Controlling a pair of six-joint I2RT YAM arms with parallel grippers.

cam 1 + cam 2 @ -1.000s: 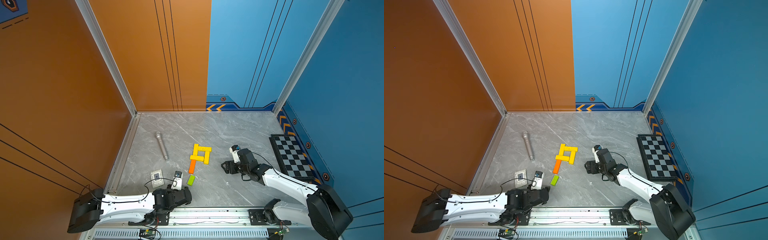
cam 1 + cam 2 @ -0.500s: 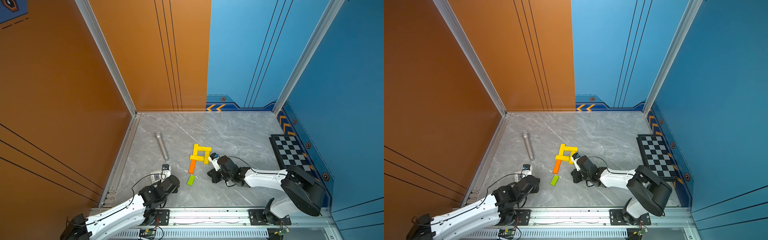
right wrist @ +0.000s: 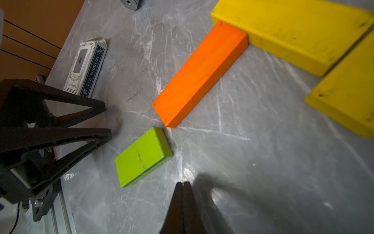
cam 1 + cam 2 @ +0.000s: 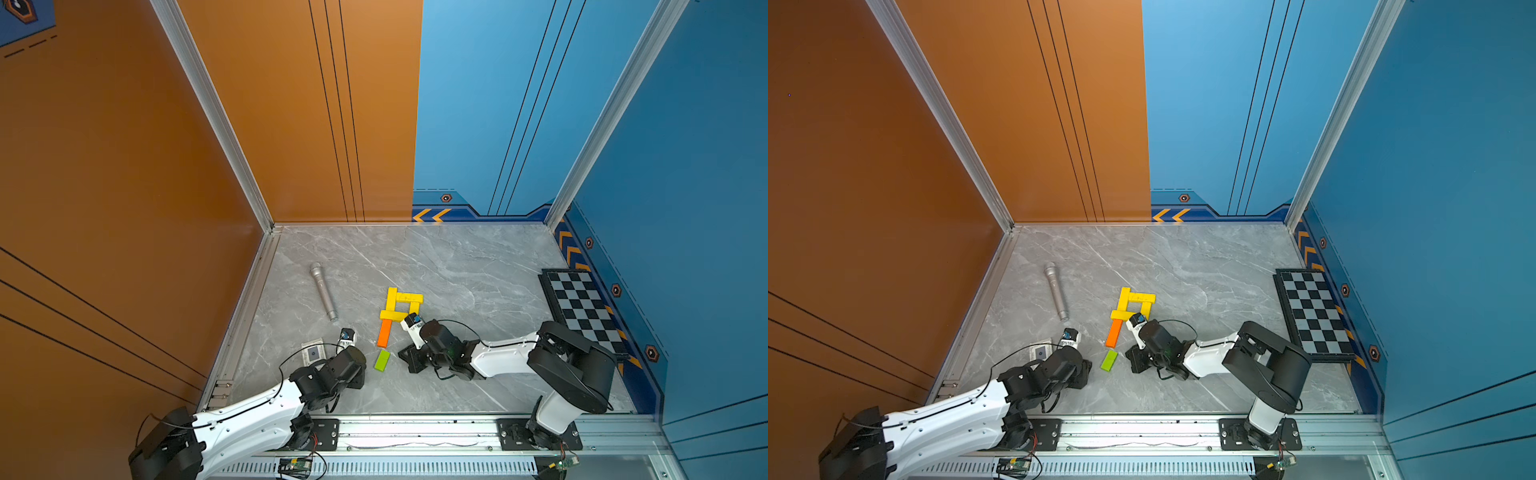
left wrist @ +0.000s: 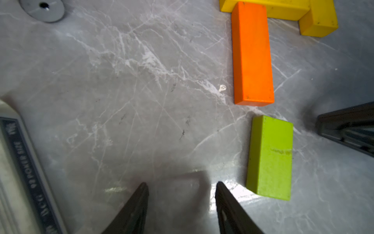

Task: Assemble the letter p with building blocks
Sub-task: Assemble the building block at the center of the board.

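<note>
**Layout.** The yellow loop lies flat on the worktop. The orange block butts end-on against the loop's near bar and forms the stem. The green block lies flat beyond the free end of the orange block. A narrow gap separates the two, and the green block is offset slightly sideways. Its long axis runs nearly parallel to the stem.

**Claws.** The green block sits between the two claws.
- The left claw is partly open and empty. One fingertip stands just beside a corner of the green block, which lies to one side of the claw, not between the jaws.
- The right claw is fully closed and empty. Its tip is near a long side of the green block.

**Assessment.** Neither arm is clearly nearer. The outstanding step appears to be closing the gap: move the green block along its long axis and square it to the orange block's end.
</note>
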